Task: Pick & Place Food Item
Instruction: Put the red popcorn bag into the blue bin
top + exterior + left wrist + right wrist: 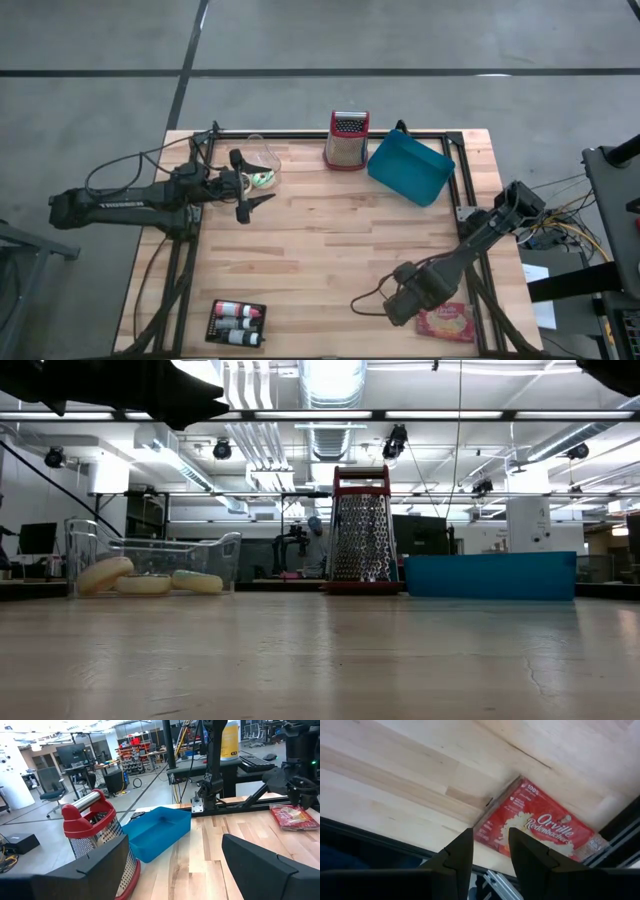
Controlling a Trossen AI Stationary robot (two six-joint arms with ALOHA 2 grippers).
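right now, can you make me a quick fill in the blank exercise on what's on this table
1. The right gripper hangs over a red bag of ____.
2. The metal grater has a ____ handle and base.
3. The blue bin lies between the grater and the table's ____ edge.
4. The left gripper has its fingers ____.

Missing words: popcorn; red; right; open

"Orville Redenbacher's" on popcorn packet (540, 827)

Right gripper (412, 293) beside popcorn packet (447, 322), left gripper (252, 187) open
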